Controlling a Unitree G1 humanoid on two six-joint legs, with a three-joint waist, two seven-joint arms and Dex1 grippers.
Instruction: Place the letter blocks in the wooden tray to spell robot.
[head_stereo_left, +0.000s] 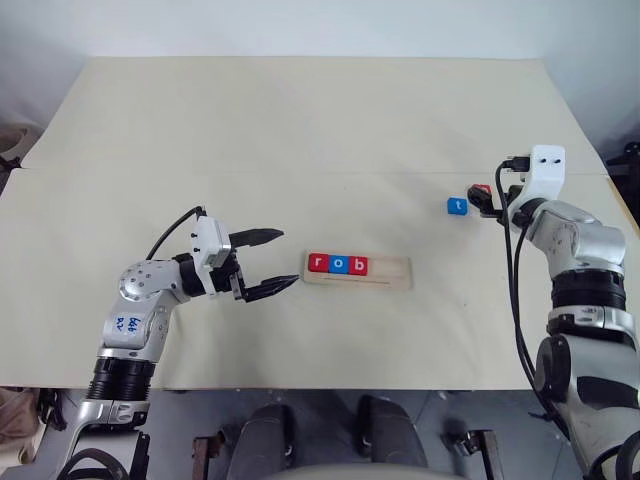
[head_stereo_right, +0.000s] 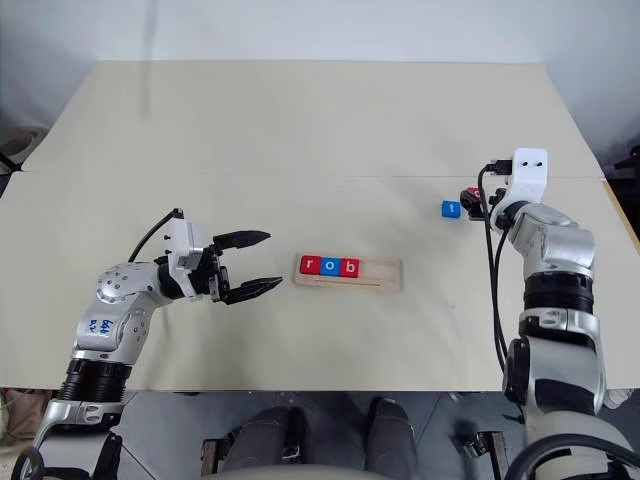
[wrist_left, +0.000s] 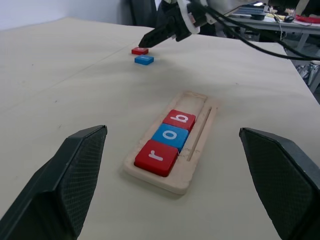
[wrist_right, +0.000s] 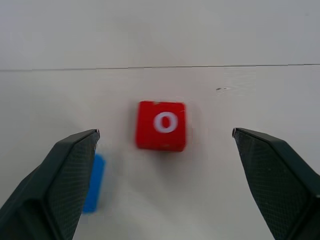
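Right wrist view: the right gripper, fingers spread wide, hovers over a red "o" block near the table's right edge. The left gripper, also spread, points at the wooden tray.

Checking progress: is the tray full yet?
No. The tray holds three blocks, r, o, b; its right part is empty.

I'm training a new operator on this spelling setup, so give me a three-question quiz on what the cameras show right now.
1. Which letters already sit in the wooden tray, left to right?
2. True or false: the right gripper is shut on the red o block.
3. Which block lies beside the red o block? A) a blue block B) a red r block C) a green block

Key: 1. r, o, b. 2. False; its jaws stand open, with the block lying between them on the table. 3. A.
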